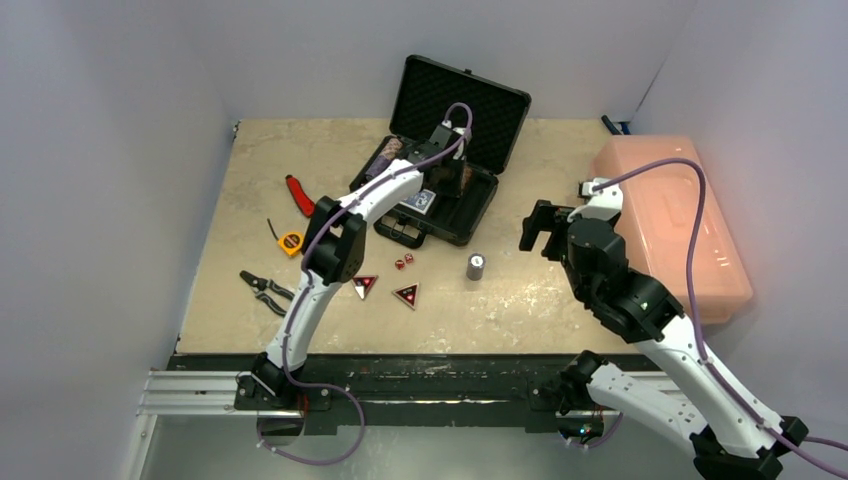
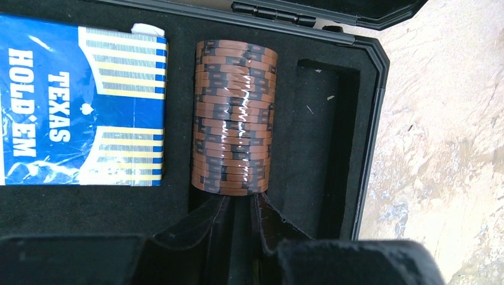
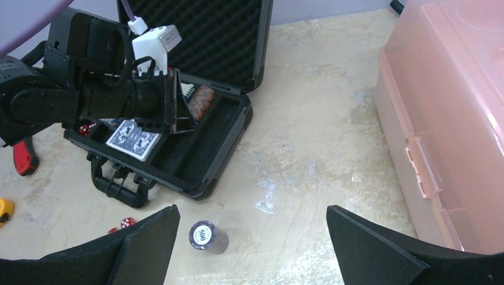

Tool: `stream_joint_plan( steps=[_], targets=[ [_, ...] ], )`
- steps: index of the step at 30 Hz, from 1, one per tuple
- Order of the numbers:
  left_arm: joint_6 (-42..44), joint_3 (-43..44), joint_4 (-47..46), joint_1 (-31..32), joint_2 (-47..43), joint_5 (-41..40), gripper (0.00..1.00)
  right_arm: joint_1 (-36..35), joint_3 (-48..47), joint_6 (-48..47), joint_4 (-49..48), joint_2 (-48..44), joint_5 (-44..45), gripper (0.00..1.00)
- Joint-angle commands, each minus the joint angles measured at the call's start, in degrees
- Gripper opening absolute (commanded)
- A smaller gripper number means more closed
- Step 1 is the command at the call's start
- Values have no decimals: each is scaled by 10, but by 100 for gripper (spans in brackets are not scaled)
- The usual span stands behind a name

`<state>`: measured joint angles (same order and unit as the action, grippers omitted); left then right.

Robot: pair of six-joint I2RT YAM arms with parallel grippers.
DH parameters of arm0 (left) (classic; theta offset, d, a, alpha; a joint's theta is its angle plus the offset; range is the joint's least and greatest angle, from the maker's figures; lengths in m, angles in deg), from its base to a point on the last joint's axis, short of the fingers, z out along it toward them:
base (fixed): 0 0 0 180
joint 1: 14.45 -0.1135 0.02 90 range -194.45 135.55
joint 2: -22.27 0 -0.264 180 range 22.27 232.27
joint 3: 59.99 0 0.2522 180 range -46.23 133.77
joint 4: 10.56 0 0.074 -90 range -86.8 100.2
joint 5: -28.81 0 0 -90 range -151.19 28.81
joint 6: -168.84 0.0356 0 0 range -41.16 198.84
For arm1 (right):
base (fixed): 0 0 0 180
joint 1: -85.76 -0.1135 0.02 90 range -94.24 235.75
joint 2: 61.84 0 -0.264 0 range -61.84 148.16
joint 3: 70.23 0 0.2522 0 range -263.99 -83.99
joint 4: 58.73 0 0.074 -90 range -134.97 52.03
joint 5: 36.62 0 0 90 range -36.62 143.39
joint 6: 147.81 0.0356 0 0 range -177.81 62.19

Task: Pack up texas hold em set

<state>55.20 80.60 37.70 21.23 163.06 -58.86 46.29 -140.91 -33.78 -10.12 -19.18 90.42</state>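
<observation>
Top external: open black briefcase (image 1: 470,215) sits at the middle of the table's (image 1: 560,300) far edge, foam-lined lid (image 1: 462,98) upright. Left arm reaches in; left gripper (image 1: 450,188) is down over the right-hand slots. Blue card deck (image 1: 422,201) lies in the case. Out on the table, in front of the case: grey chip stack (image 1: 476,266) standing upright, two red dice (image 1: 403,263), two triangular red-black buttons (image 1: 365,286) (image 1: 406,295). Right gripper (image 1: 535,232) hovers right of the chip stack, jaws apart, clear of it. Pink bin (image 1: 690,270) runs along the right edge. Red-handled tool (image 1: 298,195), yellow tape measure (image 1: 291,242) and pliers (image 1: 265,290) lie toward the left edge.

Left wrist: brown chip stack (image 2: 235,116) lies on its side in a foam slot; the slot to its right is bare foam. Card deck, printed "TEXAS HOLD'EM", (image 2: 83,107) is seated left of the chips. Left gripper (image 2: 239,205) has its fingers (image 2: 208,231) nearly together, tips at the stack's near end; nothing visible between them.

Right wrist: right gripper (image 3: 251,214) has its fingers (image 3: 148,243) spread wide, holding nothing. Chip stack marked 500 (image 3: 208,236) stands on the table just inside the left finger. Briefcase (image 3: 202,157) is beyond it, pink bin (image 3: 451,119) to the right.
</observation>
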Motion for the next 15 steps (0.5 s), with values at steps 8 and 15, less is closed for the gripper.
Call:
stream_joint_plan(
  steps=[8, 15],
  targets=[
    [9, -118, -66, -6, -119, 25, 36, 0, -13, 7, -7, 24, -3, 99],
    [22, -242, -96, -5, -238, -18, 75, 0, -11, 9, -11, 40, -22, 99]
  ],
)
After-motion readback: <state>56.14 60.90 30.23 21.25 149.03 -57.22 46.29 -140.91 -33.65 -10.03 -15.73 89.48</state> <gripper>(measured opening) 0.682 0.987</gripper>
